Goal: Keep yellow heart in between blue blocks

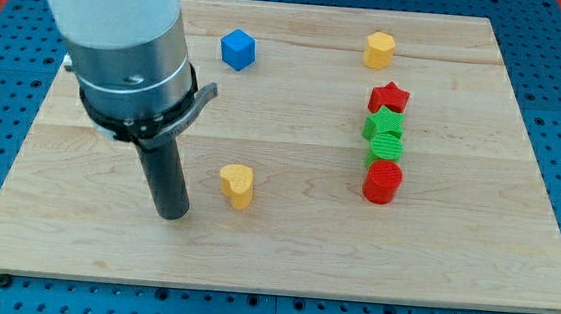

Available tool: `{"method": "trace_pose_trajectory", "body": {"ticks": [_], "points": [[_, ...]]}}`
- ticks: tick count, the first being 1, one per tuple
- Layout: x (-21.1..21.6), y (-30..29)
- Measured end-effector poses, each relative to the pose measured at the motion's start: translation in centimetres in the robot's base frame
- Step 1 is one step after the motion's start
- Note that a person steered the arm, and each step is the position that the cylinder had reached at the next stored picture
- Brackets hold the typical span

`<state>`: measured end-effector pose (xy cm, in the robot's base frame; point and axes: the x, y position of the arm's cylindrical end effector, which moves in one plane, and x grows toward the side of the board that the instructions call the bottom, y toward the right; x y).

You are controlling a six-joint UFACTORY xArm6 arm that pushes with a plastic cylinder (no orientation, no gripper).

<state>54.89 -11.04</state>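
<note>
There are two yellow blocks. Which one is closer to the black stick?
The yellow heart, low on the board, sits just to the view's right of my tip. The other yellow block sits far off near the view's top.

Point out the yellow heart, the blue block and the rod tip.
yellow heart (237,184), camera view, on its top face.
blue block (237,49), camera view, middle of the cube.
my tip (173,215), camera view, very end of the rod, at the view's left of the heart, apart from it.

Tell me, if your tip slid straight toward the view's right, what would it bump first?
Most likely the yellow heart. My tip sits just to its left, slightly nearer the view's bottom, so depth is unclear and it might only clip the heart's lower edge.
</note>
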Motion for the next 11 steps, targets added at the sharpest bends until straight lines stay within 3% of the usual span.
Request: {"method": "trace_pose_trajectory", "body": {"ticks": [2,3,5,6,7,11], "points": [[1.1,7.6],[-2.5,7.6],[-12.2,-1.6],[-10.4,-2.8],[-9.7,-7.5],[-18.2,-2.2]]}}
